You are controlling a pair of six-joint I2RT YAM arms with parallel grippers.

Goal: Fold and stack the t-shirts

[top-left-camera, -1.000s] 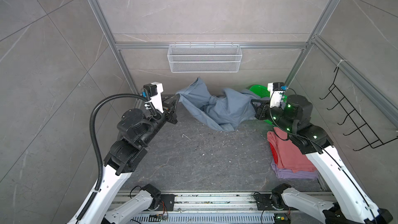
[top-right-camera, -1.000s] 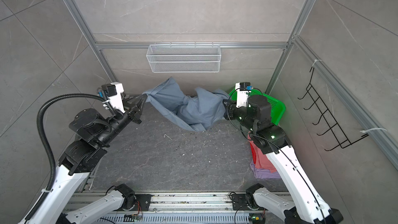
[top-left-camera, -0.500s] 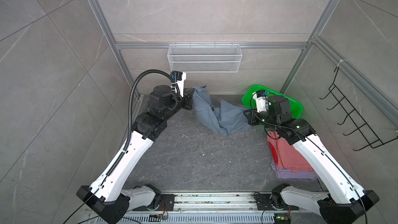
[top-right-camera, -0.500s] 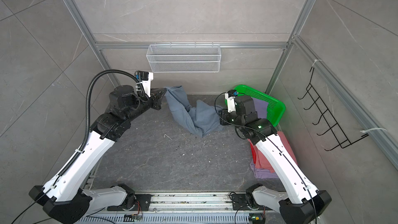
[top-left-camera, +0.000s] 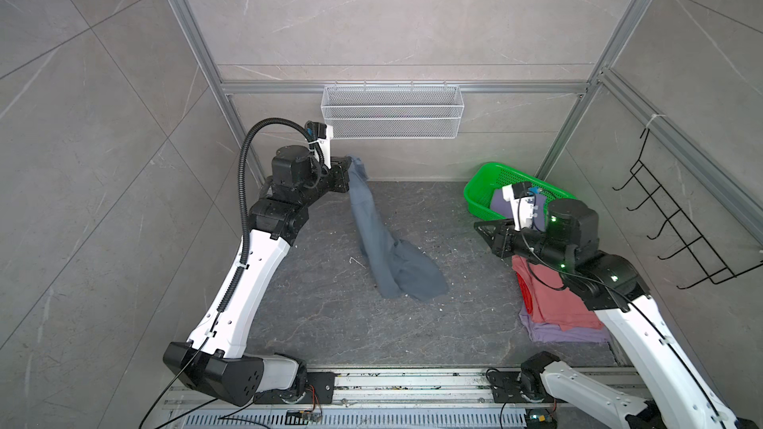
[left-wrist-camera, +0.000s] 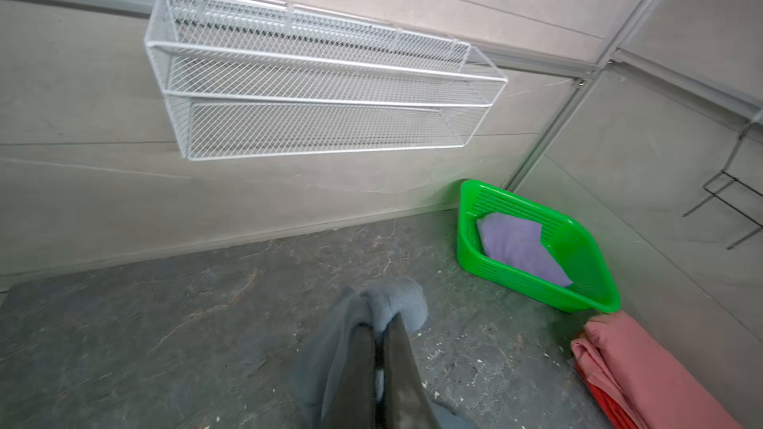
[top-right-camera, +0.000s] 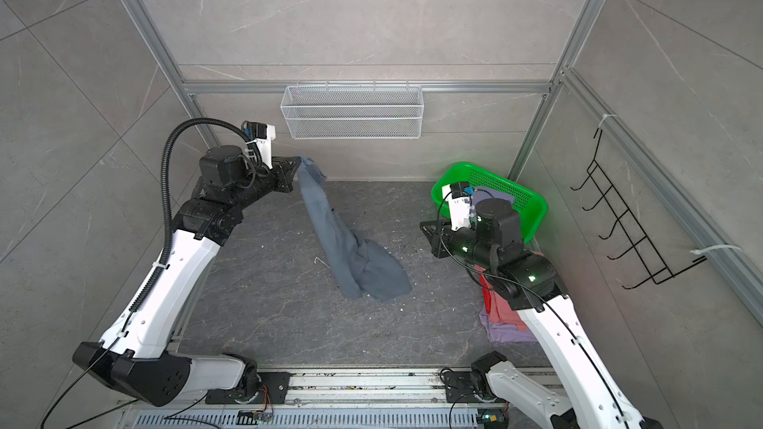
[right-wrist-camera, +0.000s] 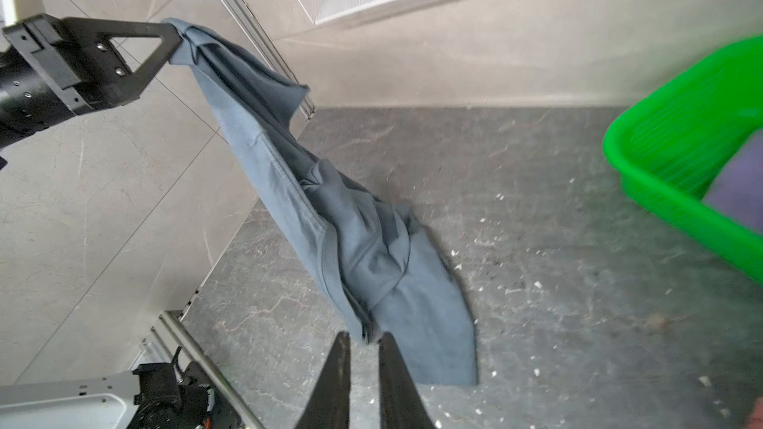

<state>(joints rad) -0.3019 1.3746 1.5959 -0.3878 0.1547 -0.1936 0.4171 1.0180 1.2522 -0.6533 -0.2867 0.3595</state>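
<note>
Pinches slate blue-grey t-shirt (top-left-camera: 388, 257) by a corner in clamped left gripper (top-left-camera: 347, 163), raised high, with rest trailing onto floor (top-left-camera: 330, 311). Holds right gripper (right-wrist-camera: 364, 340) narrowly parted, apparently empty, apart from cloth, near folded salmon-pink t-shirt (top-left-camera: 553, 299) on lavender t-shirt (top-left-camera: 569, 335).

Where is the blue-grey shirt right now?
In both top views the blue-grey shirt hangs from the left gripper by the back wall, drooping toward the floor, left of the green basket.

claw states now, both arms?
Left claw: closed, holding the blue-grey t-shirt by one end.
Right claw: slightly open, empty.
</note>
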